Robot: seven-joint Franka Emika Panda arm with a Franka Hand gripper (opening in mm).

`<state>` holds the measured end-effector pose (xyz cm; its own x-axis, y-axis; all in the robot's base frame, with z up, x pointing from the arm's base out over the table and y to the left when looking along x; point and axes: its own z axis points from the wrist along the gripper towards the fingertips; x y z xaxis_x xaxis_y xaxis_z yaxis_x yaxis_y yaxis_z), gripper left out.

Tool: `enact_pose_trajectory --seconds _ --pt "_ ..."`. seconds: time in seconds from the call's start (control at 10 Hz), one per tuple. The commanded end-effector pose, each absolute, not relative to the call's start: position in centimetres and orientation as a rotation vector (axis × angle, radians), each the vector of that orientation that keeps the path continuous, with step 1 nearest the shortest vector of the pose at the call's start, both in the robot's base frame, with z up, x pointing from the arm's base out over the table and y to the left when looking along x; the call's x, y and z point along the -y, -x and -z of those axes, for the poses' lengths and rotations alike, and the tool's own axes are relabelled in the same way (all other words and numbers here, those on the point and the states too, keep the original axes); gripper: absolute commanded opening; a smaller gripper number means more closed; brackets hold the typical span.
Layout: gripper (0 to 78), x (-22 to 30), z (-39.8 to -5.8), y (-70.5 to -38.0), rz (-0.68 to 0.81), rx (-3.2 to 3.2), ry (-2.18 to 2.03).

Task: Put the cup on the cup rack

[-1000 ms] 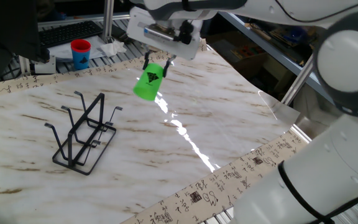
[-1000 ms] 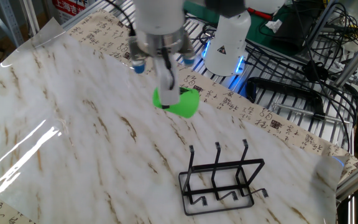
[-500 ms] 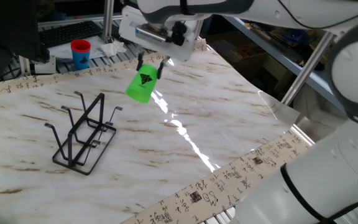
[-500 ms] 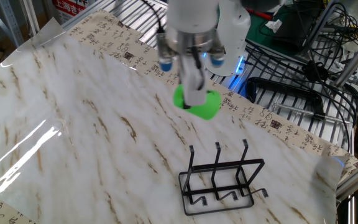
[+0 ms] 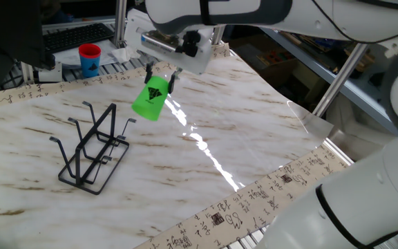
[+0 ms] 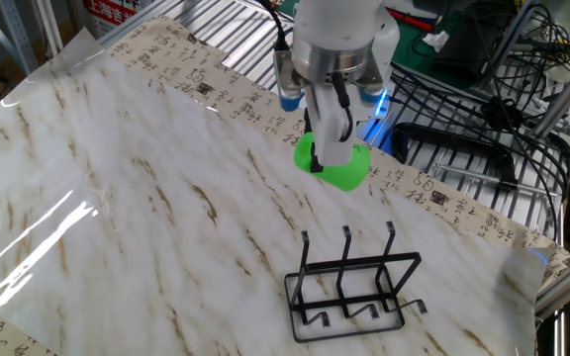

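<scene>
Green and tilted, the cup hangs above the table clamped in our gripper, with the cup rack still apart from it, its upturned pegs lower and off to one side.

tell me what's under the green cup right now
Only bare marble tabletop: the cup hangs tilted in the air, held by the gripper with its jaws shut on it. The cup rack stands off to one side, not beneath. Nothing looks hidden under it.

Table edging strip carries printed calligraphy-style characters, too small to read. Robot base has a triangular warning sign. Large Chinese characters are legible on a red-and-white item in the background.
</scene>
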<state>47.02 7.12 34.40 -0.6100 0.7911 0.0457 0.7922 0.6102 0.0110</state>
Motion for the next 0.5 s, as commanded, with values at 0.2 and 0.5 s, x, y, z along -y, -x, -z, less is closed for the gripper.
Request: enact_pose_trajectory --seconds 0.2,0.5 --pt "1.2 -9.82 -34.23 -44.22 0.062 2.790 1.465" --pt "1.2 -10.56 -34.20 -44.02 0.070 2.788 1.507"
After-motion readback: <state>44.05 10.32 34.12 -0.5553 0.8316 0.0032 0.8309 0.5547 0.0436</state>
